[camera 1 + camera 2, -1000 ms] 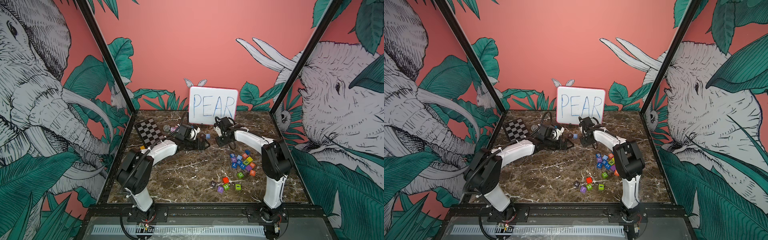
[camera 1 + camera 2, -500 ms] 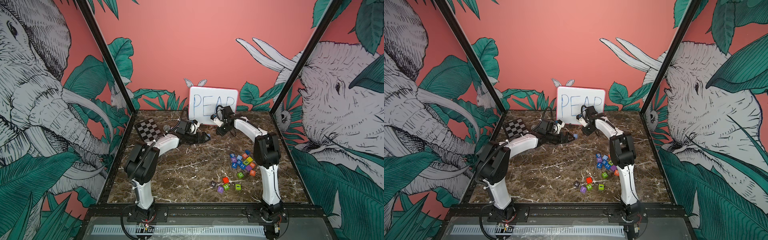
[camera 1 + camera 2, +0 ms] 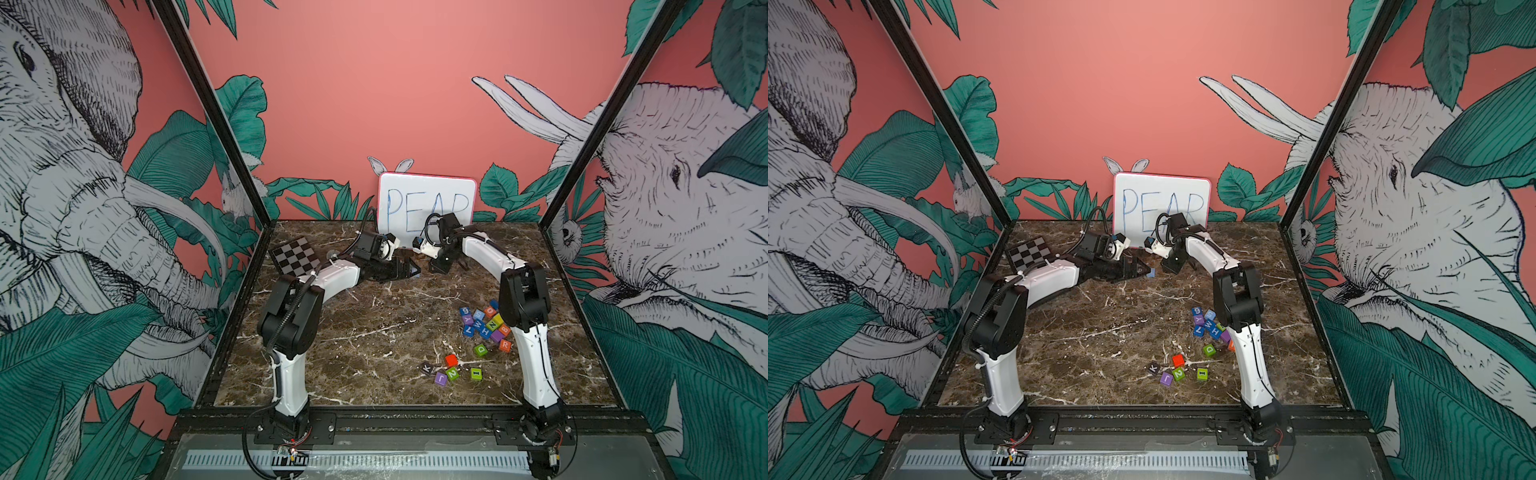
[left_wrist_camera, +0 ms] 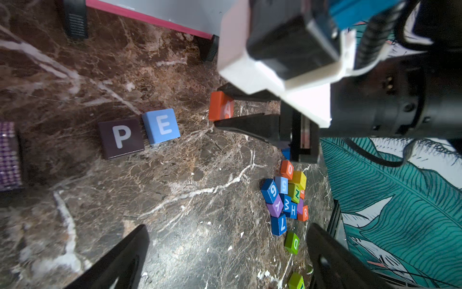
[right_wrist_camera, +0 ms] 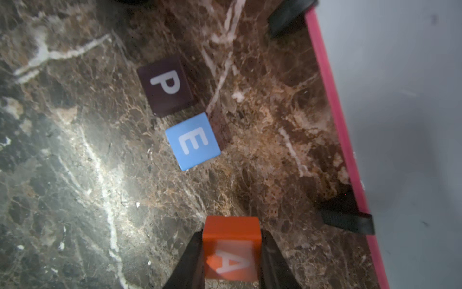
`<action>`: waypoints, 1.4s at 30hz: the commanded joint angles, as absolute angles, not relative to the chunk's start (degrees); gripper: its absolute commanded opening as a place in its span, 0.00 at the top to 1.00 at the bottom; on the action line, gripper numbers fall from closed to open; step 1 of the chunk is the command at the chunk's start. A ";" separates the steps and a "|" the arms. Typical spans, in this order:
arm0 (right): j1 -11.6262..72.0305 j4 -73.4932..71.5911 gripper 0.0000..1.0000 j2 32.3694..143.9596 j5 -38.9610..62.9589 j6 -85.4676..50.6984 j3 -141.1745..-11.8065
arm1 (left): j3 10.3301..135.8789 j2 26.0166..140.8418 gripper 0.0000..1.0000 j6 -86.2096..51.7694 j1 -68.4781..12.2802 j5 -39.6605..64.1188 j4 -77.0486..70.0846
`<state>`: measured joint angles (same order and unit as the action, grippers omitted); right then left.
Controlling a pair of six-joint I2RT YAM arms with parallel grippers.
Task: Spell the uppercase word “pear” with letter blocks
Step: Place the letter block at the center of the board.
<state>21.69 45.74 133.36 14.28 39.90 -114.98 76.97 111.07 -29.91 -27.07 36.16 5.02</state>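
Two letters stand side by side, P (image 5: 166, 85) then E (image 3: 1151, 272), the E showing centre frame below the white board (image 3: 1163, 199) in a top view. Just right of it the right claw (image 5: 231, 237), clamped on the orange A (image 5: 231, 225), is nearest the free slot; the left claw (image 4: 227, 232) gapes empty.

Place: a robot lab booth, staged for recording
Walls: pink panels (image 3: 374, 83) printed with elephants and green leaves close three sides; black frame posts (image 3: 206, 104) rise from the back corners
Surface: brown marble-look top (image 3: 374, 324), boxed in by the walls
Robots: two white-and-black arms (image 3: 291, 316) bolted to a black rail (image 3: 415, 422) along the front edge; bare wires at their bases; a slotted cable duct (image 3: 357, 460) just below
Cameras: a camera (image 4: 287, 45) in a white mount on a wrist
Props: checkerboard card (image 3: 294, 261) lying flat at the back; whiteboard (image 3: 428, 187) with handwritten PEAR leaning on the back wall; letter cubes (image 3: 484, 330) strewn on the surface
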 commanded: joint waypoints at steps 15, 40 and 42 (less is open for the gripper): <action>22.19 49.35 0.92 136.45 14.69 48.23 -119.39 | 78.31 110.83 0.01 -29.19 -26.37 37.06 6.37; 23.93 54.30 0.89 140.16 13.28 54.54 -123.58 | 77.35 110.13 0.01 -30.41 -26.38 37.45 5.17; 23.96 54.64 0.89 140.36 12.69 55.36 -123.97 | 77.42 110.04 0.01 -30.41 -26.37 37.53 5.25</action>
<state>23.59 52.16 139.46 13.30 52.51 -122.19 76.99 111.57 -30.24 -26.79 36.64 5.80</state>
